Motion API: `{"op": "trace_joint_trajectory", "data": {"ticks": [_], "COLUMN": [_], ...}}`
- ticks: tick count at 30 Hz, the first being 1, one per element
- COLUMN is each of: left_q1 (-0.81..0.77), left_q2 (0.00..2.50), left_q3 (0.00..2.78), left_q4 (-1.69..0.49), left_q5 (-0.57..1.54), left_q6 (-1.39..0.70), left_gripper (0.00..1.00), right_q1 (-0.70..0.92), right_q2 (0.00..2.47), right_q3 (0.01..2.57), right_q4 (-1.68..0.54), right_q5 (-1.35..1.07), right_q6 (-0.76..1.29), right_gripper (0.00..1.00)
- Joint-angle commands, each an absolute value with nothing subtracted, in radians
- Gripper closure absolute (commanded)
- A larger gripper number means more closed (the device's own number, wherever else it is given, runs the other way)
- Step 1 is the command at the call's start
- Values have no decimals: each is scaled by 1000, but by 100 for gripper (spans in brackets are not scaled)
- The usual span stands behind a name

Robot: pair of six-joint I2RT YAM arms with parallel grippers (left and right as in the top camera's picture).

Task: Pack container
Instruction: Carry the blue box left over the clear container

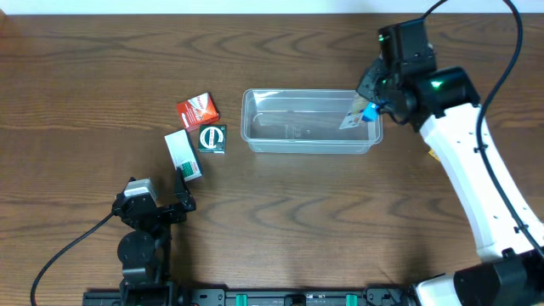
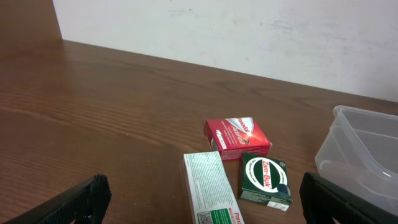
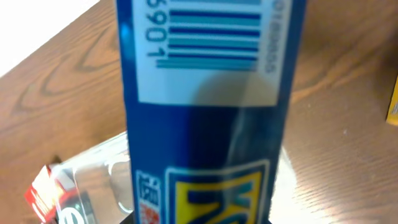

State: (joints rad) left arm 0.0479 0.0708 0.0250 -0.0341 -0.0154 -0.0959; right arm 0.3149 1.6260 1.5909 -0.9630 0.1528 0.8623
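The clear plastic container (image 1: 308, 121) lies in the middle of the table; its left end also shows in the left wrist view (image 2: 364, 146) and it shows faintly in the right wrist view (image 3: 99, 174). My right gripper (image 1: 371, 104) is shut on a blue box (image 1: 360, 114) with a barcode (image 3: 205, 112) and holds it tilted over the container's right end. My left gripper (image 1: 181, 197) is open and empty near the front, just short of a white and green box (image 1: 183, 154) (image 2: 211, 190).
A red box (image 1: 197, 110) (image 2: 237, 137) and a dark green Zam-Buk box (image 1: 212, 138) (image 2: 265, 180) lie left of the container. A yellow item (image 3: 392, 102) lies at the right edge of the right wrist view.
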Motion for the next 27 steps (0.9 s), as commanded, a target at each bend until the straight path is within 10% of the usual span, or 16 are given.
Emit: {"op": "trace_joint_trajectory", "data": {"ticks": [1,27], "left_q1": [51,51], "left_q2": [70,70], "left_q3": [4,4], "left_q4": [-69,-69], "left_q5": [-45,-45], "left_q6": [-83,-83], "left_gripper": [2,2], "right_q1": [364,468], "right_q2": [1660,1830], "right_q3": [1607,1607], "right_q4": [-952,-924], "right_q5": [233,284], "right_q6": [1071,1417], "right_gripper": [83,85]}}
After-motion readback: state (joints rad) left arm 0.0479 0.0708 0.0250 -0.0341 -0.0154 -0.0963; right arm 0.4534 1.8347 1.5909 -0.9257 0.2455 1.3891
